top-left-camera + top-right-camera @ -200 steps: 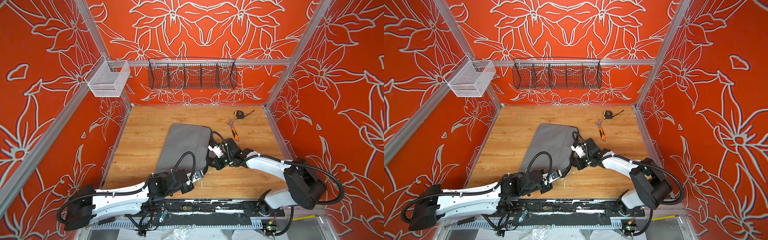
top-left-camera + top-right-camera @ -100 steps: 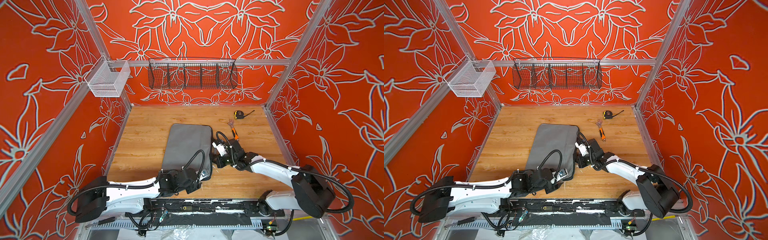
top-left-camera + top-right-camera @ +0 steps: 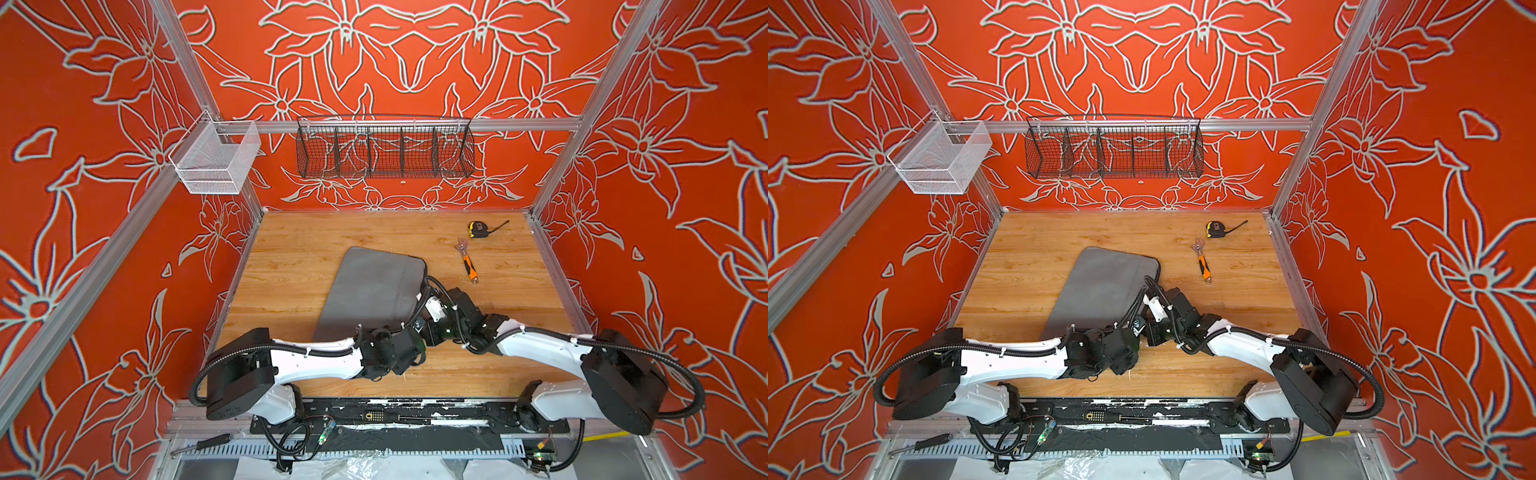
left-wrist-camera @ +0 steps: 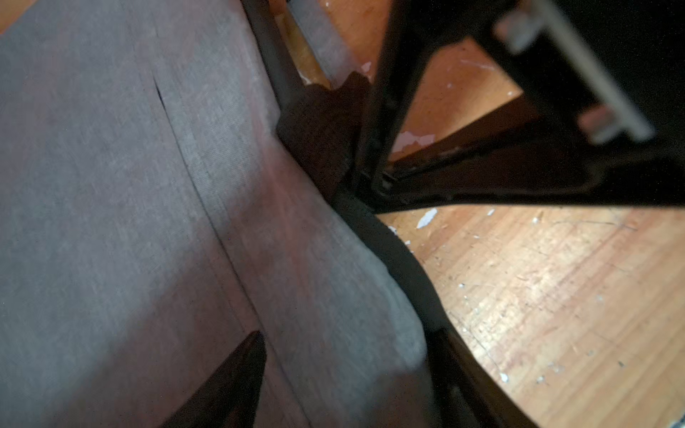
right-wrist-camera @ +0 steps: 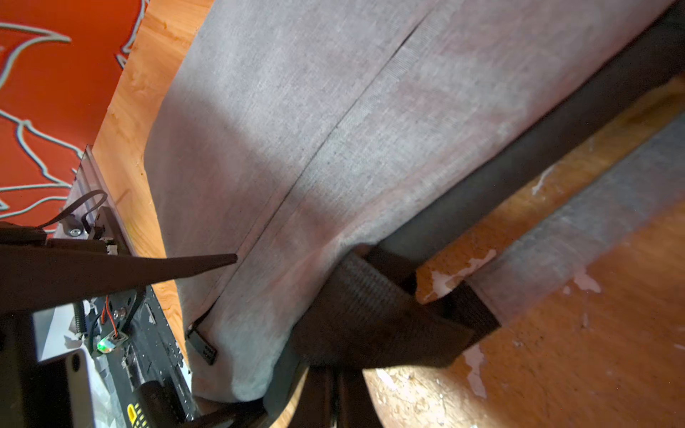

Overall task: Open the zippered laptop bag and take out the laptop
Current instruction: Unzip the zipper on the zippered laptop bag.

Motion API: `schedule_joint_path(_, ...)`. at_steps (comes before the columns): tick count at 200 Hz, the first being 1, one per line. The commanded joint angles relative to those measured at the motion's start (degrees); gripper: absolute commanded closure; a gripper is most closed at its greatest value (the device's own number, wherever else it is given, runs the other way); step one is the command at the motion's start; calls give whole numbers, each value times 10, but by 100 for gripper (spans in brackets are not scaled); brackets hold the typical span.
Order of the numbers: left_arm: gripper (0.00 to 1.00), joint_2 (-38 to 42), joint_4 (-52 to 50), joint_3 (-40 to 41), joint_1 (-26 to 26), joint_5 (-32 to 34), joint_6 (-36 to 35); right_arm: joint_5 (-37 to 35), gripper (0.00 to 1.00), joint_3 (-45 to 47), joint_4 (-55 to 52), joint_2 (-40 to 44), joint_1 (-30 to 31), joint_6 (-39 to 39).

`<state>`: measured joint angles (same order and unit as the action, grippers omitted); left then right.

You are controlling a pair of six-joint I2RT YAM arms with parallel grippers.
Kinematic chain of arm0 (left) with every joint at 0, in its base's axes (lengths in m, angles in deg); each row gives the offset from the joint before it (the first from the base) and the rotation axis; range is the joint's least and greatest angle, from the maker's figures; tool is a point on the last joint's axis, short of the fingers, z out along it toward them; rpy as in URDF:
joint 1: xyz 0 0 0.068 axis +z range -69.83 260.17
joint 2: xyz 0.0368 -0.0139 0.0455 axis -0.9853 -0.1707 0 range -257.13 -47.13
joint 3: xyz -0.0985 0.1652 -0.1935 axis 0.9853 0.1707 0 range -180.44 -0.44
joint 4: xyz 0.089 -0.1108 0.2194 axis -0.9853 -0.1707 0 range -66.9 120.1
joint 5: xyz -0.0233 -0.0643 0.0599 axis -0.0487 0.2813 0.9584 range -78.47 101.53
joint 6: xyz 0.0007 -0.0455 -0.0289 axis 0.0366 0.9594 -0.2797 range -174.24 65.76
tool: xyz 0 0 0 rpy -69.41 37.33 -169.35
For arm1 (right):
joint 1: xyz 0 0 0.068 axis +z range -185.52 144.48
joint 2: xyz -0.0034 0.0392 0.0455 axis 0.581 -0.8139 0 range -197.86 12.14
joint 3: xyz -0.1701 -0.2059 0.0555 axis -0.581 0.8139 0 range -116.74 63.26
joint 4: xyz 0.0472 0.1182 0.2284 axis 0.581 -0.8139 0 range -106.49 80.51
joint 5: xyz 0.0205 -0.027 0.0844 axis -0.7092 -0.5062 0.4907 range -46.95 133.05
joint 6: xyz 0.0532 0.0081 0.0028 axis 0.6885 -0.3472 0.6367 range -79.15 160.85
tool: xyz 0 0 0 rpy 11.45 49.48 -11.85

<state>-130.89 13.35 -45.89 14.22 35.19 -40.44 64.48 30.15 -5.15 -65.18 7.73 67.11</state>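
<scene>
**Zippered laptop bag at the opening stage.** The zippered laptop bag [image 3: 370,291] lay flat near the middle of the wooden table [image 3: 299,257]. Its black zipper edging [image 5: 519,166] appeared closed, and the laptop was not visible, presumably being inside. The right gripper [image 5: 333,385] was clamped on the black strap handle [image 5: 370,315] at the bag's near corner, probably to anchor the bag. The left gripper [image 3: 411,343], jaws apart and holding nothing, hovered over that corner, likely seeking the zipper pull. An adjustable wrench [image 3: 467,262] and a tape measure [image 3: 477,229] lay close together.
</scene>
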Motion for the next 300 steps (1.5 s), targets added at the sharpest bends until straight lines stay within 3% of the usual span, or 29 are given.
schedule_joint_path(1, 29, -11, -21, -17, 4, 30, 25, 10, 100, -5, 52, -3, 15, 16)
schedule_joint_path(84, 27, -18, 74, -8, -1, -53, 74, -12, 100, 6, 50, -4, 21, 26)
schedule_joint_path(121, 29, -59, 35, -35, -3, -19, 83, -16, 100, 7, 48, 2, 22, 26)
schedule_joint_path(136, 42, -67, 16, -48, -3, -8, 84, -21, 100, 6, 38, 5, 22, 23)
schedule_joint_path(160, 83, -48, 23, -43, -3, -12, 78, -43, 100, 10, 14, 15, 23, 17)
schedule_joint_path(174, 100, -26, 37, -29, -4, -17, 74, -69, 100, 17, 0, 27, 22, 16)
schedule_joint_path(205, 100, 32, 43, 1, -3, -20, 71, -144, 100, 25, -46, 55, 10, 24)
schedule_joint_path(300, 100, 178, 40, 98, -5, -37, 52, -151, 100, -47, -75, 1, -39, 8)
